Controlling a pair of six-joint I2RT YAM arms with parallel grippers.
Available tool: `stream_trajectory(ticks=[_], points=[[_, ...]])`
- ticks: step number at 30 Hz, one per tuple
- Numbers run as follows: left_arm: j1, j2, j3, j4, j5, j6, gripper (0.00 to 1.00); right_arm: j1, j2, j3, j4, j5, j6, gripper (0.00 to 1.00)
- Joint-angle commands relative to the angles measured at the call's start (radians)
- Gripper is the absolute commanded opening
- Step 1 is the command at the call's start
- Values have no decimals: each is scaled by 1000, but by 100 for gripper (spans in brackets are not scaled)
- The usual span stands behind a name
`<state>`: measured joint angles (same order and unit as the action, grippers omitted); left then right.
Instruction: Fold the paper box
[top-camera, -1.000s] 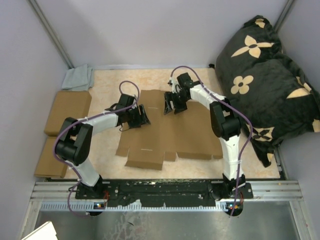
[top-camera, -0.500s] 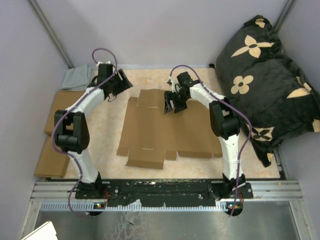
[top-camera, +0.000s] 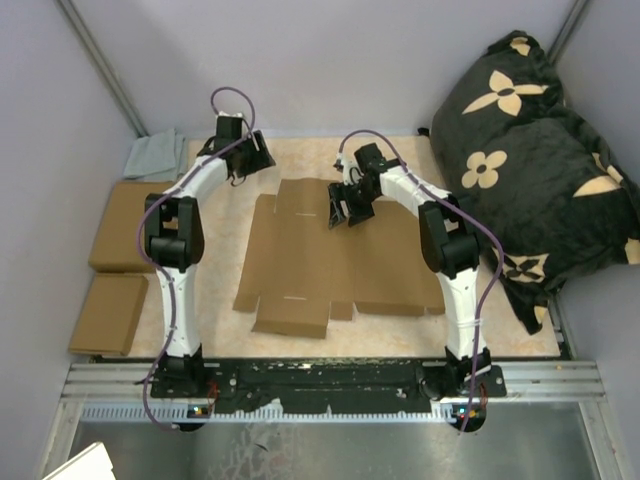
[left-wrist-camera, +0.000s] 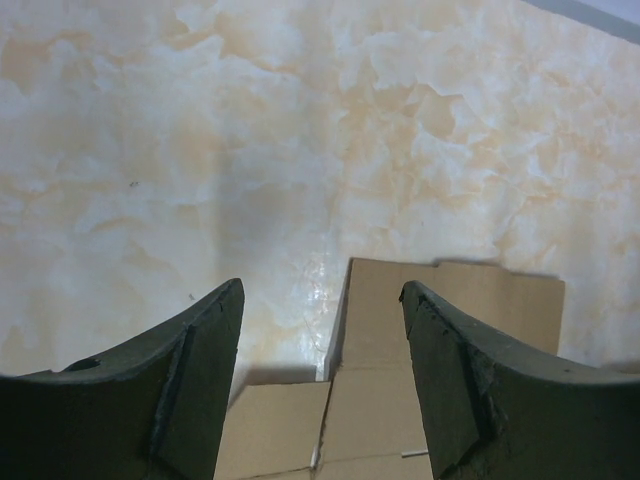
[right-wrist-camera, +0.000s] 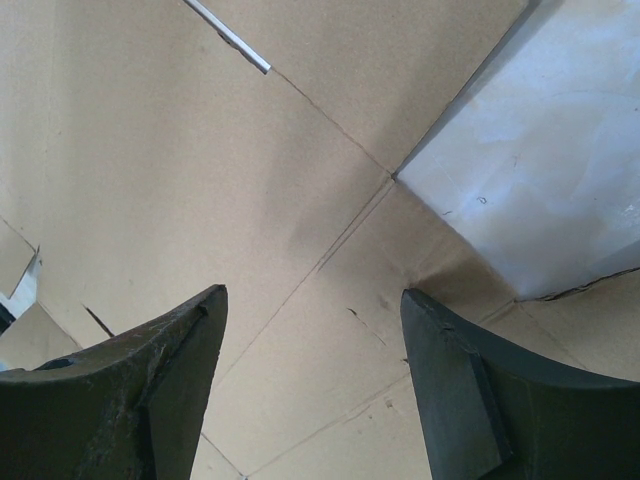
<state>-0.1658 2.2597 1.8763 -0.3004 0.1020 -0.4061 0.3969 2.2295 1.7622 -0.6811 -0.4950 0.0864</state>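
- Right tool (right-wrist-camera: 314, 298): jaws apart, nothing held. It hangs directly over the paper box (top-camera: 330, 255), above its far edge.
- Left tool (left-wrist-camera: 322, 300): jaws wide apart, empty. It hangs over bare tabletop (top-camera: 300, 160), just beyond the paper box's far-left corner.
- The paper box lies flat and unfolded, with its long axis running left to right.
- Judgement: the right tool is nearer, and the left tool needs to come back toward the paper box to reach a flap.

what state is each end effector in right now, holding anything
left end effector: open, holding nothing, over the table
right end effector: open, holding nothing, over the paper box
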Motion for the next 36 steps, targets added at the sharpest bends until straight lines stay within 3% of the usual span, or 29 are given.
stream_trajectory(ticks=[1, 14, 36], points=[[5, 56, 66, -76, 11, 35, 71, -13, 74, 1, -15, 66, -42, 72], [3, 35, -97, 13, 126, -5, 70, -13, 91, 20, -29, 65, -45, 72], [2, -104, -210, -100, 185, 21, 67, -36, 125, 56, -57, 70, -34, 72]])
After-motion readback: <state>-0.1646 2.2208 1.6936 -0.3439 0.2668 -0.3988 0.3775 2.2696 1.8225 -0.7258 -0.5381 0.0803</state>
